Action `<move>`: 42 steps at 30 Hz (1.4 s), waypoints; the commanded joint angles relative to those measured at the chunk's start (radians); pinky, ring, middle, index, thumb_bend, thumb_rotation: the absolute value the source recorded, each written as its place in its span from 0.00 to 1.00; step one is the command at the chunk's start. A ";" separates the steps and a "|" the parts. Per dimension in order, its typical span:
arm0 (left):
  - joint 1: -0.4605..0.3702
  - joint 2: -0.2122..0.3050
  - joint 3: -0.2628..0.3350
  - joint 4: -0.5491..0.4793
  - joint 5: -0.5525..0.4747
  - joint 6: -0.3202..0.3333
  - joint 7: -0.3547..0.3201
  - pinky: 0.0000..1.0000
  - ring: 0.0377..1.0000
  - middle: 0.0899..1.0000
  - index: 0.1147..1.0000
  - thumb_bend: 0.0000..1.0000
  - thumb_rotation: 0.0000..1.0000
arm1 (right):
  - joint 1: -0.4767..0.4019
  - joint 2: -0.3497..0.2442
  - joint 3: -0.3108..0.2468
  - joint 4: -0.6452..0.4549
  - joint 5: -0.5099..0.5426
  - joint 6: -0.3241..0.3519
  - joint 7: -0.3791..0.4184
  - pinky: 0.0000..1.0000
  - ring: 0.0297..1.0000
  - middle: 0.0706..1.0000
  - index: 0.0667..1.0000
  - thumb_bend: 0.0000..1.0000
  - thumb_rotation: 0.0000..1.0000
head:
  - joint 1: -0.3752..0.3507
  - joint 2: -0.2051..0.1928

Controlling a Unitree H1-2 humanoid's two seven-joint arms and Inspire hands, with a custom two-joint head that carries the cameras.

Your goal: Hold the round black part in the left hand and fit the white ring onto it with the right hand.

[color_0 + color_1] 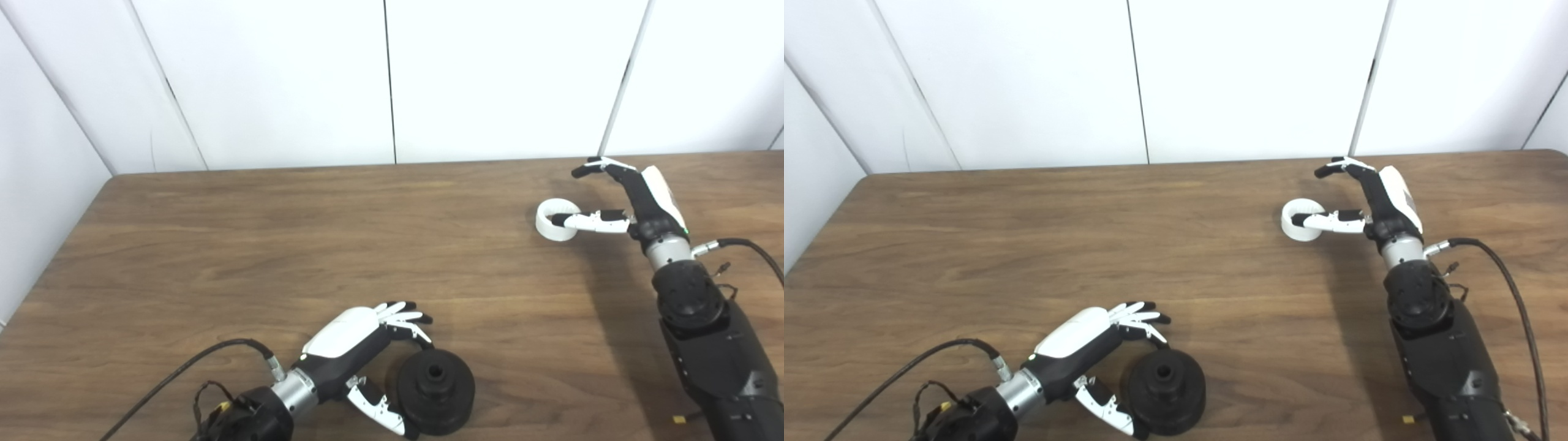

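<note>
Our left hand [358, 352] cups, fingers spread, around the round black part [435, 392] to grasp it; our right hand [618, 205] spreads, thumb over the white ring [556, 220]

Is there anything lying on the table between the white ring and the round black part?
Nothing: only bare wooden table between the white ring and round black part, in both eye views.

Left hand [361, 352] low near the table's [245, 245] front edge, fingers spread; right hand [618, 202] toward its far right, fingers apart, thumb extended.
</note>
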 commanded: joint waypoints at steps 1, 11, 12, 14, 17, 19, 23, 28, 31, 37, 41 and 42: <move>-0.027 0.004 0.008 -0.007 -0.002 -0.024 0.014 1.00 0.99 0.90 0.55 0.82 0.25 | -0.067 -0.024 0.002 -0.010 -0.004 -0.034 -0.018 0.90 0.92 0.85 0.67 1.00 0.30 | -0.001 0.000; -0.027 -0.004 0.006 0.003 0.007 -0.030 0.022 1.00 0.99 0.90 0.55 0.82 0.25 | -0.080 -0.045 0.029 -0.014 0.000 -0.014 0.029 0.93 0.95 0.88 0.73 1.00 0.38 | -0.002 -0.004; -0.027 -0.004 0.007 0.003 0.007 -0.030 0.021 1.00 0.99 0.90 0.55 0.82 0.25 | -0.082 -0.048 0.035 -0.015 -0.003 -0.010 0.038 0.93 0.96 0.88 0.74 1.00 0.40 | -0.002 -0.003; -0.028 -0.005 0.008 0.004 0.006 -0.029 0.022 1.00 0.99 0.90 0.55 0.82 0.25 | -0.087 -0.058 0.051 -0.016 -0.018 0.007 0.055 0.93 0.96 0.89 0.77 1.00 0.43 | -0.002 -0.004; -0.028 -0.006 0.011 0.005 0.001 -0.033 0.025 1.00 0.99 0.90 0.55 0.82 0.25 | -0.093 -0.066 0.066 -0.015 -0.028 0.023 0.069 0.92 0.97 0.90 0.79 1.00 0.44 | -0.002 -0.004; -0.028 -0.007 0.012 0.006 -0.003 -0.035 0.025 1.00 0.99 0.90 0.54 0.82 0.25 | -0.097 -0.068 0.072 -0.011 -0.030 0.031 0.077 0.92 0.97 0.91 0.81 1.00 0.44 | -0.002 -0.004; -0.028 -0.009 0.014 0.006 -0.001 -0.032 0.023 1.00 0.99 0.90 0.54 0.82 0.25 | -0.105 -0.076 0.090 -0.011 -0.040 0.056 0.106 0.92 0.98 0.92 0.83 1.00 0.45 | -0.003 -0.003; -0.029 -0.009 0.016 0.008 0.002 -0.034 0.025 1.00 0.99 0.90 0.55 0.83 0.25 | -0.123 -0.092 0.117 0.006 -0.047 0.083 0.155 0.95 1.00 0.96 0.88 1.00 0.47 | -0.004 -0.003; -0.028 -0.009 0.018 0.008 -0.003 -0.033 0.023 1.00 0.99 0.90 0.55 0.83 0.24 | -0.135 -0.100 0.133 0.017 -0.060 0.105 0.177 0.95 1.00 0.98 0.91 1.00 0.46 | -0.003 -0.004; -0.030 -0.011 0.020 0.005 -0.006 -0.026 0.018 1.00 0.99 0.90 0.55 0.83 0.25 | -0.151 -0.103 0.144 0.055 -0.067 0.103 0.181 0.93 1.00 0.99 0.90 1.00 0.44 | 0.001 -0.002; -0.032 -0.014 0.021 0.005 -0.003 -0.026 0.021 1.00 0.99 0.90 0.55 0.83 0.24 | -0.159 -0.105 0.150 0.084 -0.069 0.095 0.180 0.94 1.00 0.98 0.89 1.00 0.45 | 0.001 -0.002; -0.033 -0.014 0.020 0.003 0.000 -0.023 0.019 1.00 0.99 0.90 0.55 0.83 0.24 | -0.161 -0.105 0.151 0.094 -0.067 0.093 0.179 0.94 1.00 0.98 0.89 1.00 0.45 | 0.001 -0.001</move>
